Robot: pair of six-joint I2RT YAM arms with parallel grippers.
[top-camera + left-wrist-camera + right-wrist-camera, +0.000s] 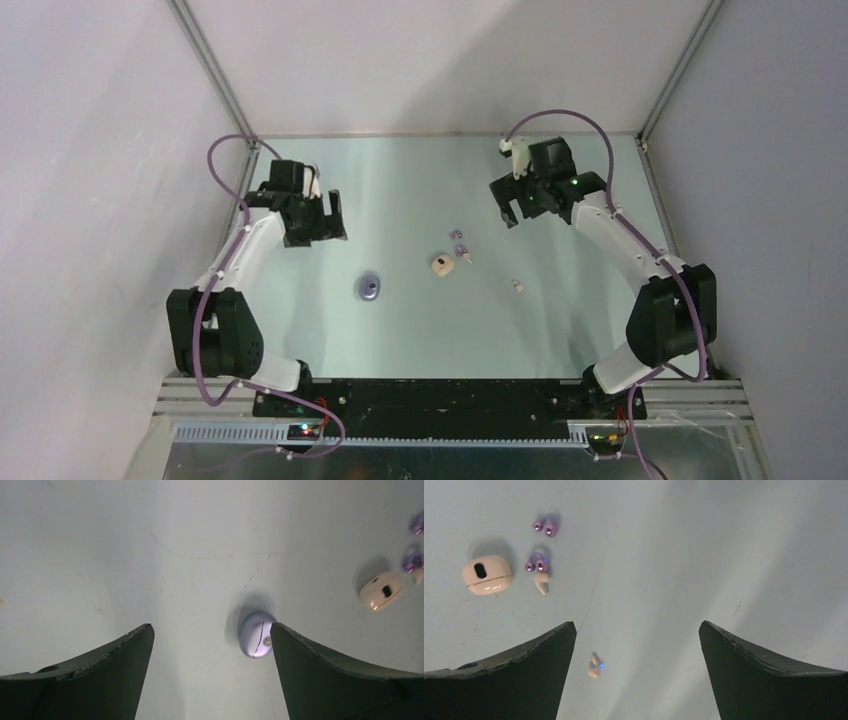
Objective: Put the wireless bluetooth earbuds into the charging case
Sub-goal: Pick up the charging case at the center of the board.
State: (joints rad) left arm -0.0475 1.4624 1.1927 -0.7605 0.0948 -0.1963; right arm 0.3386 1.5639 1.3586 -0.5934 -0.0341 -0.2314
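Spanning the cell from wall to wall, the pale green bench point(420, 170) carries everything. The left arm point(250, 250) reaches up the left side and the right arm point(630, 240) up the right, each with a purple cable looped over it.

The left tool point(320, 226) hangs above the far left part of the bench, its jaws spread wide with nothing between them. The right tool point(510, 208) hangs above the far right part, equally wide and holding nothing.

The lavender charging case point(371, 288) lies shut on the bench left of centre. In the left wrist view it shows beside the inner edge of one dark finger. The cream charging case point(440, 266) sits near the centre, well apart from the lavender one. It looks shut, with a seam running round it. Its face has a dark oval, perhaps a window or a button; the view is too coarse to say.

Two purple earbuds lie loose just beyond the cream case, one farther out point(545, 526) and one closer point(537, 563). Each is a pair of glossy beads joined by a small arc.

Two white earbuds also lie out on the bench. One point(542, 582) is right against the closer purple bud. The other point(517, 287) lies alone, off to the right and nearer the arm bases, with a tiny blue light on it.
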